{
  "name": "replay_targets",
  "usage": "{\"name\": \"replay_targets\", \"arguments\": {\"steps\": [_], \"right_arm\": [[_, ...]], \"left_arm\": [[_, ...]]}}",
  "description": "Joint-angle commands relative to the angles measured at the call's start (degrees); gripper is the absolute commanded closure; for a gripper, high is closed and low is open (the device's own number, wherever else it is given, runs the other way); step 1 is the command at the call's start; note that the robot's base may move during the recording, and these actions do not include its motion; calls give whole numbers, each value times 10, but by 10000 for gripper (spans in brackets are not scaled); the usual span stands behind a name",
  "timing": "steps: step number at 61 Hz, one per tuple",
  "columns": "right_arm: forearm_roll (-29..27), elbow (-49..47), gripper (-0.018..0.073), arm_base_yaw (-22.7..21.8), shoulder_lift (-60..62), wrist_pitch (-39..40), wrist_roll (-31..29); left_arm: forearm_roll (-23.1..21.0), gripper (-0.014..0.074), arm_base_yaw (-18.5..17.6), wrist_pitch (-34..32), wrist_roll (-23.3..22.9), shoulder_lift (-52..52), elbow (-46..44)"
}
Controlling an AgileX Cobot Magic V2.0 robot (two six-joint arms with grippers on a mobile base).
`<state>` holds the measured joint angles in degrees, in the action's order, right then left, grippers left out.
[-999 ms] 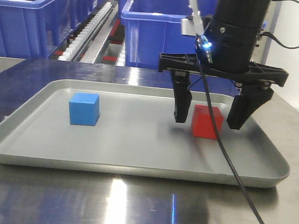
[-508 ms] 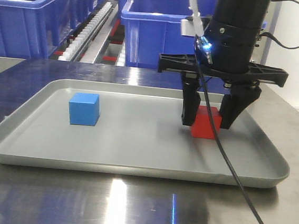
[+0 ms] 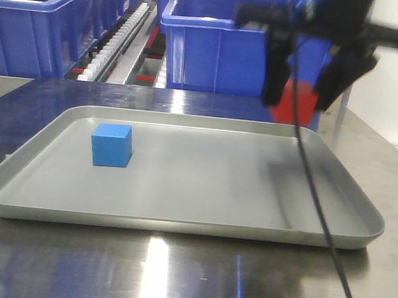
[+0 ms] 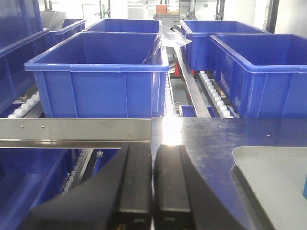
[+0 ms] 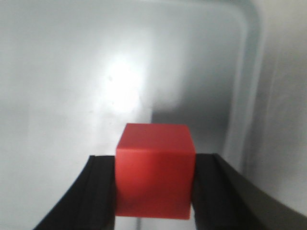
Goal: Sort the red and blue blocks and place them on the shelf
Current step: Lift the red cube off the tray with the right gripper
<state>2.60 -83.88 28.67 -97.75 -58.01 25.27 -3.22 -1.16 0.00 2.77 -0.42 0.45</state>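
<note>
Small matte red cube (image 5: 154, 170) now lifted clear of shallow grey metal tray (image 3: 178, 223), clamped in right gripper (image 3: 301, 95) above tray's far right. Small matte blue cube (image 3: 112, 144) unmoved, tray left. Idle left gripper (image 4: 152, 184) pinched together, empty. Next, probably: carry to steel roller-track shelf (image 4: 72, 129).

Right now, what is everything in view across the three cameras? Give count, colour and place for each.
red block: one, red, held above the tray's far right corner
blue block: one, blue, on the tray's left part
tray: one, grey, on the tabletop
tabletop: one, shiny steel, under the tray
shelf: one, steel, roller tracks behind the tabletop, flat rail in front
bins: at least four, blue, on the shelf
cable: one, black, hanging across the tray's right side
left pincer: one, black, shut on nothing, near the shelf rail
right pincer: one, black, shut on the red block
</note>
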Motion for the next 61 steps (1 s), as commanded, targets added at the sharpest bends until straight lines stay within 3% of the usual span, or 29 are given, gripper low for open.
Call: {"name": "replay_targets", "arguments": {"steps": [1,17,32,46,61], "right_arm": [[13,-15,459,-18,56,14,-54],[13,86,503,-85,155,85,-127],[-21,245,502,-166,298,265,-208],[-26,405,502,-225,431,471,-218],[-23,543,502,-228,572,600,-218]], "left_arm": [[-5,473,0,-48,-1,-7,14],[-5,473,0,-48,-1,-7,14],[-5,473,0,-48,-1,-7,14],[-5,473,0,-48,-1,-7,14],[-5,473,0,-48,-1,-7,14]]}}
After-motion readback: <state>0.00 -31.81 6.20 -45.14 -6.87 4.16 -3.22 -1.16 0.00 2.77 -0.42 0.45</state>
